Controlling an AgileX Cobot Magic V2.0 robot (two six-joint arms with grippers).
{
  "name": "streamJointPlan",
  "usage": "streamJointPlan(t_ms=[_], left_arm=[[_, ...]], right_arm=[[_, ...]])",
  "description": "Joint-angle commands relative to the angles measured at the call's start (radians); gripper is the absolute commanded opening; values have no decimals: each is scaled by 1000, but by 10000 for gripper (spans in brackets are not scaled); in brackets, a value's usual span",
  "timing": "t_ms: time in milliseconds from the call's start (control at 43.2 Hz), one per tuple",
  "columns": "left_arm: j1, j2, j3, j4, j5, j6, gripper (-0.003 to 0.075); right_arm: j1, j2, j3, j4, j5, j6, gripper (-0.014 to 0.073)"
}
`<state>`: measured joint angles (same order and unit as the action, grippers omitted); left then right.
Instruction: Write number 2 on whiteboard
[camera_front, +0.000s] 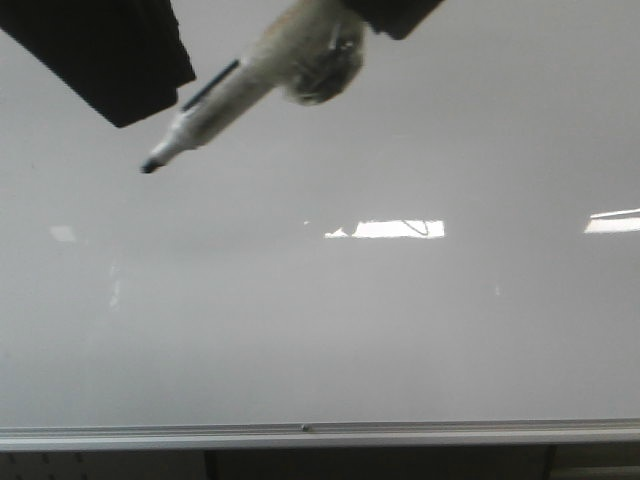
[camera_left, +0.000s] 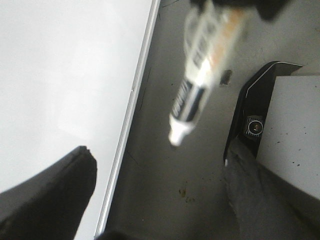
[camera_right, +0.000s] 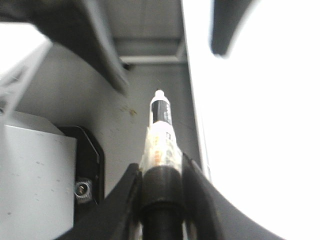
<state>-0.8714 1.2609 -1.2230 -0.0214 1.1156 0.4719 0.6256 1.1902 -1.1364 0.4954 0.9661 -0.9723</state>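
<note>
The whiteboard (camera_front: 320, 330) fills the front view, glossy white-grey, with its silver bottom rail (camera_front: 320, 436). No number 2 shows on it. My right gripper (camera_right: 160, 185) is shut on a white marker (camera_right: 161, 127) with a black band. In the front view the marker (camera_front: 215, 100) slants down-left from the gripper (camera_front: 395, 12), its black tip (camera_front: 150, 166) in front of the upper left board. In the right wrist view the tip stands apart from the board (camera_right: 260, 125). My left gripper (camera_left: 160, 210) is open and empty; it shows at the front view's top left (camera_front: 110, 50).
Bright rectangular light reflections (camera_front: 400, 229) lie on the board's middle and right (camera_front: 612, 221). A grey box with a black bracket (camera_left: 295, 115) stands on the grey surface (camera_left: 170, 180) beside the board's rail (camera_left: 131, 100); the box also shows in the right wrist view (camera_right: 35, 165).
</note>
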Motion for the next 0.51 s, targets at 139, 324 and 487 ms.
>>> streamJointPlan(t_ms=[139, 324, 487], left_arm=[[128, -172, 108, -53, -180, -62, 522], [408, -284, 169, -208, -225, -61, 522], [639, -356, 237, -366, -227, -61, 522]], right_arm=[[-162, -107, -34, -157, -20, 302, 36], [-364, -157, -30, -146, -12, 465, 36], [-459, -244, 77, -41, -89, 464, 36]])
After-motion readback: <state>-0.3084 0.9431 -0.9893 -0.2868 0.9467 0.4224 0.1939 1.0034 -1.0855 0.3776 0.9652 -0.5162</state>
